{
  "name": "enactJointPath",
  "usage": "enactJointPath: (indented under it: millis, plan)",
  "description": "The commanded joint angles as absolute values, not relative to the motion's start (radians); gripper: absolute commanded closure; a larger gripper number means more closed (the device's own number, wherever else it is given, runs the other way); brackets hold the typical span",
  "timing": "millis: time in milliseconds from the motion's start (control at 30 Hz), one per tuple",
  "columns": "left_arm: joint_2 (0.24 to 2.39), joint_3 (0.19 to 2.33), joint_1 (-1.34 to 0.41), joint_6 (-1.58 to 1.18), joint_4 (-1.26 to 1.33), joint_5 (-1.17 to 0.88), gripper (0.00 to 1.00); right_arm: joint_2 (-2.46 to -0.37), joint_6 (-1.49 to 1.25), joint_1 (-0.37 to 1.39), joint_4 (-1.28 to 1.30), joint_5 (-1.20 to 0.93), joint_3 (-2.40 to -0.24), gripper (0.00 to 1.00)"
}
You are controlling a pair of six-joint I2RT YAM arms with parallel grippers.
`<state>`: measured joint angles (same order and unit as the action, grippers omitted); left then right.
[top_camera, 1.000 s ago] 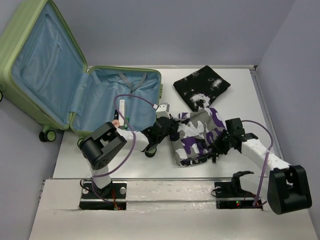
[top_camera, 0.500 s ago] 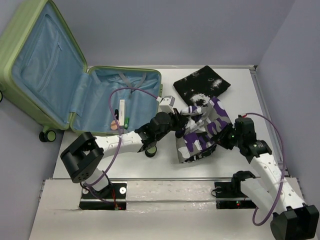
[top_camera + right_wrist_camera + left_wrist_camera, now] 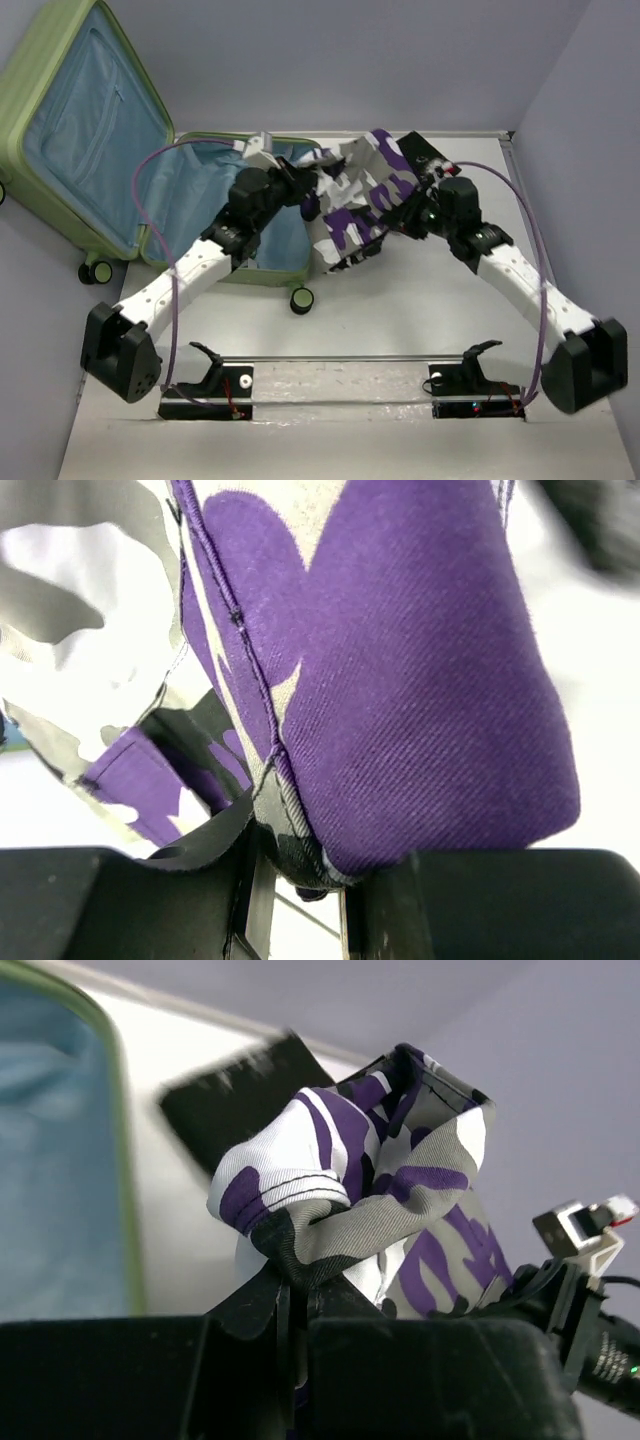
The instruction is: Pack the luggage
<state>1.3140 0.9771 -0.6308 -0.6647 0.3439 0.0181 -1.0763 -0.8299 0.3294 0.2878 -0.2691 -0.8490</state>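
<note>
Left pincer (image 3: pixel 306 194) and right pincer (image 3: pixel 408 214), both clamped on the camouflage garment (image 3: pixel 352 196) (slung between them), should lower it evenly into the luggage (image 3: pixel 196 208).

Luggage (image 3: pixel 60 140) lid cut off at top-left edge, black cloth (image 3: pixel 428 152) mostly hidden behind camo garment (image 3: pixel 355 195), blurred in left wrist view, L arm (image 3: pixel 200 265) covers some lining, right wrist bkgd out of focus

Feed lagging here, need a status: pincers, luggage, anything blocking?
Both shut on camo garment: left pincer, right pincer; lifted off table. Lid up on luggage; garment at its right rim, not yet inside. Behind it, black cloth, not blocking.
</note>
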Motion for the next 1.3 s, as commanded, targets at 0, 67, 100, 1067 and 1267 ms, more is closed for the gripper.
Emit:
enactJointPath:
  millis: [0, 67, 100, 1067, 1267]
  plan:
    - [1.143, 1.083, -0.415, -0.643, 0.249, 0.061, 0.94, -1.348, -0.802, 0.478, -0.051, -0.322, -1.139, 0.93]
    - [1.080, 1.054, -0.321, -0.637, 0.198, 0.099, 0.94, -1.528, -0.784, 0.520, -0.051, -0.324, -1.256, 0.93]
    - [1.054, 1.037, -0.278, -0.634, 0.169, 0.127, 0.94, -1.584, -0.779, 0.538, -0.049, -0.322, -1.309, 0.93]
    - [0.825, 0.753, -0.426, -0.574, 0.182, 0.030, 0.01, -1.626, -0.618, 0.181, 0.264, -0.084, -1.352, 0.00]
    - [1.118, 0.909, -0.751, -0.519, 0.219, 0.112, 0.01, -1.624, -0.679, -0.026, 0.169, -0.092, -1.224, 0.00]
